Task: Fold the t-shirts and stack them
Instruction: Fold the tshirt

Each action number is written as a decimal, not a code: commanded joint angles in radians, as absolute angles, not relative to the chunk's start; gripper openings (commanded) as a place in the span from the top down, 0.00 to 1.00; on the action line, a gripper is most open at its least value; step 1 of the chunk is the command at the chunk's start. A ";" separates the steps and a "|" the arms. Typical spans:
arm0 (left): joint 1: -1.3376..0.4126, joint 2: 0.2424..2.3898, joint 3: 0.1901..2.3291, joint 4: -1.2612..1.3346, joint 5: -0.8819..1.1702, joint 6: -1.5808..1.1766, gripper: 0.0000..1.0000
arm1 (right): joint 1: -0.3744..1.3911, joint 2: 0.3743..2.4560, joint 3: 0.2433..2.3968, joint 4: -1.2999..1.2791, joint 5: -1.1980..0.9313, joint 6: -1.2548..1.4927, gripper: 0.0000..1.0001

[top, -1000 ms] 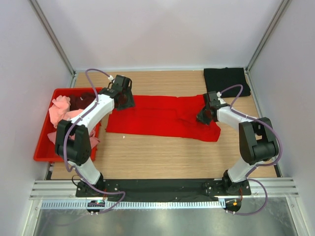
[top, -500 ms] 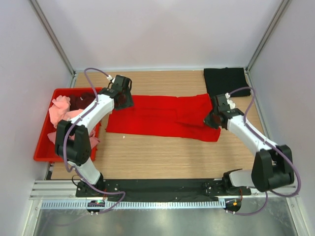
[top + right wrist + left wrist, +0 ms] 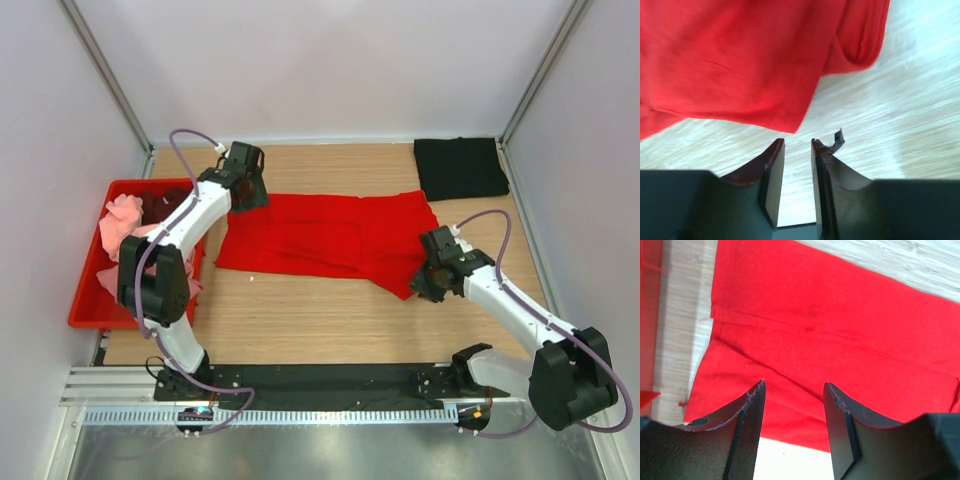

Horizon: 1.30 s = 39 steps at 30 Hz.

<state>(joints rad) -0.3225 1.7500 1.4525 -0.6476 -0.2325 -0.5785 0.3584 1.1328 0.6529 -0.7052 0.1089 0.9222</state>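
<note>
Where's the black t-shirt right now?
Top view: the black t-shirt lies at the far right corner of the table, just past the right end of the red t-shirt.

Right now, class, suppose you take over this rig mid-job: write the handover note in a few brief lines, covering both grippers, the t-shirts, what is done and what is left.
Left gripper: open, empty, hovering over the left end of the red t-shirt.
Right gripper: jaws slightly apart, empty, just off that shirt's near right corner.
Done: black t-shirt lies folded at the far right corner; the red one looks folded into a long band.
Left: finish folding the red and stack it; pink t-shirt and maroon t-shirt lie heaped in the red crate on the left.
</note>
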 commanded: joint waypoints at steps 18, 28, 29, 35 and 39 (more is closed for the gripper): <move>-0.267 1.979 1.603 -0.707 -0.215 -0.303 0.47 | 0.072 1.609 1.124 -0.379 -0.113 0.417 0.54; -0.265 2.013 1.580 -0.641 -0.248 -0.224 0.45 | 0.018 1.802 1.219 -0.247 -0.242 0.354 0.52; -0.267 2.017 1.586 -0.653 -0.262 -0.227 0.46 | 0.015 1.821 1.233 -0.253 -0.248 0.351 0.51; -0.236 2.057 1.629 -0.724 -0.311 -0.270 0.49 | 0.014 1.893 1.298 -0.313 -0.210 0.310 0.51; -0.224 2.056 1.634 -0.733 -0.301 -0.291 0.49 | 0.014 1.896 1.318 -0.350 -0.181 0.278 0.51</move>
<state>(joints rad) -0.2436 2.0644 1.5932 -0.7078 -0.2810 -0.2657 0.0177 1.9030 1.2617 -0.3302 -0.2020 0.3309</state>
